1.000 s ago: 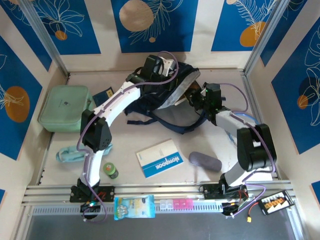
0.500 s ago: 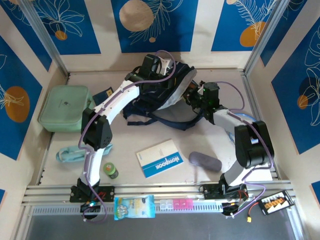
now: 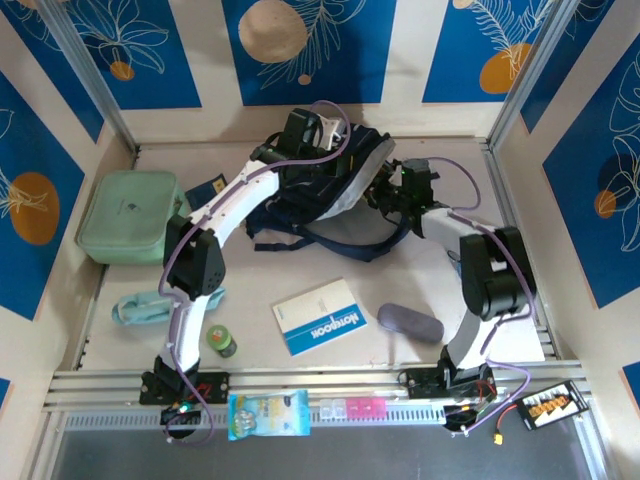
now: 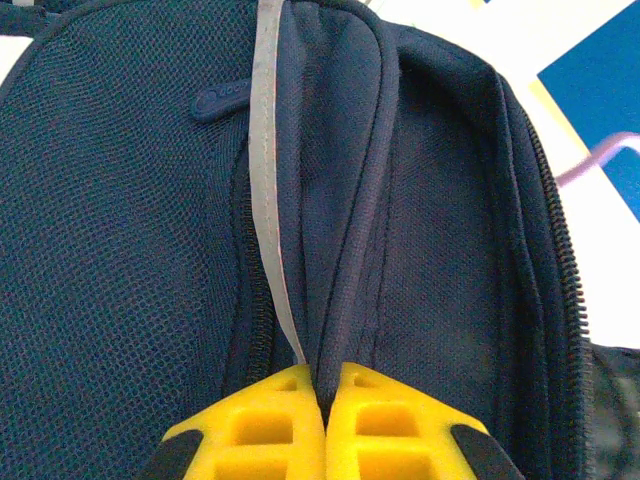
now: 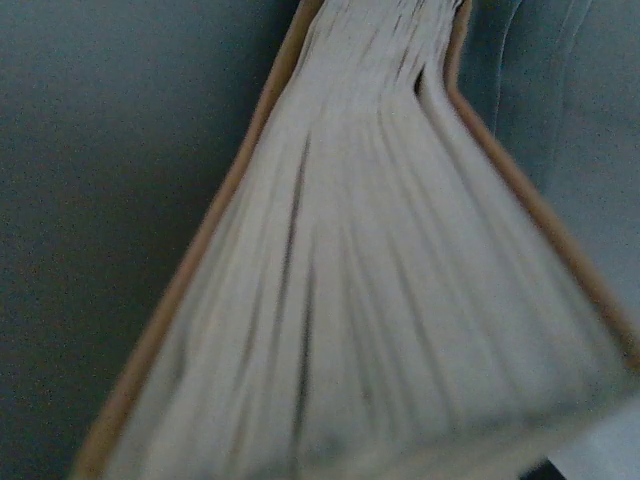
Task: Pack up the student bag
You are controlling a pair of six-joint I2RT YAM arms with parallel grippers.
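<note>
Pinching a fold of the student bag [image 4: 130,250] with the left gripper [image 4: 325,395], yellow fingers [image 4: 260,430] shut tight on the cloth. Reaching far across the table [image 3: 260,280] with that arm, up to the bag at the back middle. Squeezing a book [image 5: 330,280] in the right gripper [image 3: 388,190], jaws narrow, at the bag's open side. Bent at the elbow, stretched back and left.

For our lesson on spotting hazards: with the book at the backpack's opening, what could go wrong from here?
1. The left tool pinches a thin fold of the student bag; it might slip, letting the mouth close.
2. The book at the right tool shows fanned pages, which may snag or crumple against the lining.
</note>
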